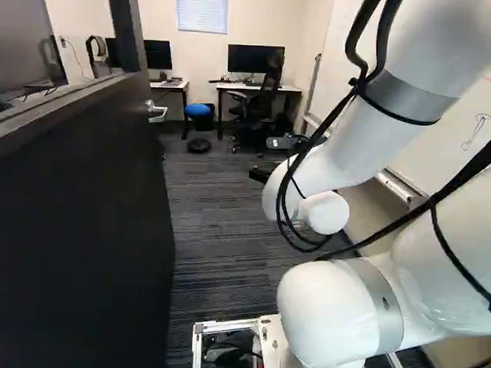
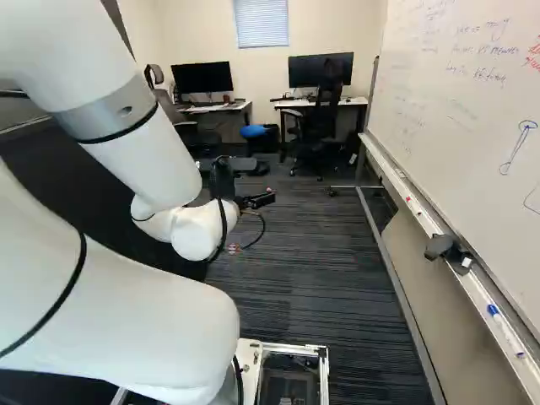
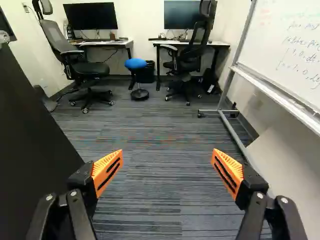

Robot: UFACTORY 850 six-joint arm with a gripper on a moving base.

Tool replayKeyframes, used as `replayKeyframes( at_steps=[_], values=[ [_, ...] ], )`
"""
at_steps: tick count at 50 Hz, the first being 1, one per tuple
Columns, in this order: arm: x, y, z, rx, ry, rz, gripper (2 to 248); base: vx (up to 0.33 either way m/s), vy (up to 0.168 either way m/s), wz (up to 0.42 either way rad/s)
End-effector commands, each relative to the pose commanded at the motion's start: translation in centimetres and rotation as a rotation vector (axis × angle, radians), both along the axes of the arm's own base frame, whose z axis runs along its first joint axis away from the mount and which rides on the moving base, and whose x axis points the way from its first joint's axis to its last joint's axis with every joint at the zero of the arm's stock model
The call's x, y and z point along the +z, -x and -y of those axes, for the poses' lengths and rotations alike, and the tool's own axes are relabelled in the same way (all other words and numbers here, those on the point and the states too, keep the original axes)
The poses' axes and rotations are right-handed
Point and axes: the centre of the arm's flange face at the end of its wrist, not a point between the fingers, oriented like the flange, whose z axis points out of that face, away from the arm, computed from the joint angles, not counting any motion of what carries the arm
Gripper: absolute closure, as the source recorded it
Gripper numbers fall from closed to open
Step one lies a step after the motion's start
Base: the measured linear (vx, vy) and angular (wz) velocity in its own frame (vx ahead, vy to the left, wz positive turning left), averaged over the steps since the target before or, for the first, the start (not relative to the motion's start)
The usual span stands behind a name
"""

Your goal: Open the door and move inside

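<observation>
Striped dark carpet runs ahead of you to two far desks. On your right, handwriting and a sketch mark the whiteboard; only the right base view shows you the blue-capped marker on its ledge. Your door stands open, near left. Your gripper has its fingers spread wide.

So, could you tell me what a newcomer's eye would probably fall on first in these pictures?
Most likely the big white arm, filling much of the right side of the left base view. Next would come the dark door, standing open along that view's left side. In the wrist view, the gripper holds its orange pads wide apart, with a bright blue stool well ahead of it.
</observation>
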Motion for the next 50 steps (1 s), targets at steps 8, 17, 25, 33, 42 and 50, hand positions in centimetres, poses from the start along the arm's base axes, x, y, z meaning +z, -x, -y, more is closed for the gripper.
replayKeyframes(
  at_steps=[8, 17, 25, 33, 42, 50],
  values=[
    [0.0, 0.0, 0.0, 0.0, 0.0, 0.0, 3, 0.203, 0.009, 0.007],
    [0.0, 0.0, 0.0, 0.0, 0.0, 0.0, 3, 0.207, 0.008, 0.011],
    [0.0, 0.0, 0.0, 0.0, 0.0, 0.0, 3, 0.211, 0.007, 0.009],
    [0.0, 0.0, 0.0, 0.0, 0.0, 0.0, 3, 0.187, 0.004, 0.005],
    [0.0, 0.0, 0.0, 0.0, 0.0, 0.0, 3, 0.204, 0.001, -0.005],
    [0.0, 0.0, 0.0, 0.0, 0.0, 0.0, 3, 0.212, 0.001, -0.005]
  ],
)
